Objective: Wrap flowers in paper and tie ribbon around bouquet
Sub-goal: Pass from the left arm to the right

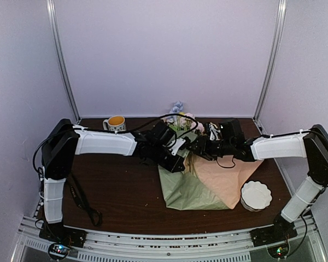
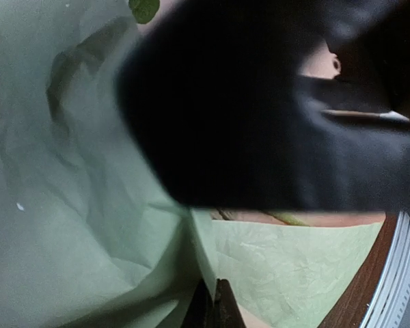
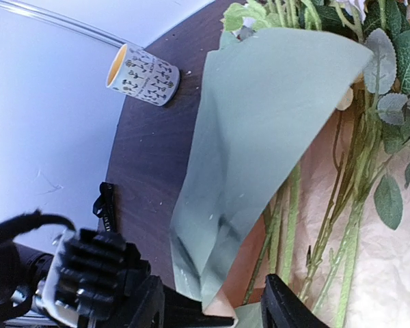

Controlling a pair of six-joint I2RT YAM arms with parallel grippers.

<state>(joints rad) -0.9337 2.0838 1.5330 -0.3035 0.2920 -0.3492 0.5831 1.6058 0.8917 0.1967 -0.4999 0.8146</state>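
Two arms reach in from my near edge of the bench (image 1: 126, 188) and meet over its middle. Closest to me, the ribbon (image 3: 105, 208) lies loose on the dark wood beside the left arm, well apart from the wrapping, which suits me since tying comes last. A white fluted bowl (image 1: 262, 185) sits by the right arm's base, just beside the paper's near corner. The paper (image 1: 188, 191) lies under the flowers (image 1: 181, 121). Their stems point toward me on the peach face and their blooms pass its far edge, so rolling should leave the heads sticking out. The sage face shows where the left side is turned up and over the stems. The left pincer (image 2: 214, 307) is clamped tight, and a fold of green sheet runs into its tips, so I judge it is holding that flap up to stop it falling back. The right pincer (image 3: 215, 294) stands partly open on either side of the flap's lower corner, gripping nothing, placed to take the fold once I close it. I read the wrap as begun but not closed, and the thin sheet could crease or slip. Farthest off, a patterned mug (image 1: 115, 123) stands near the back wall, clear of the work.
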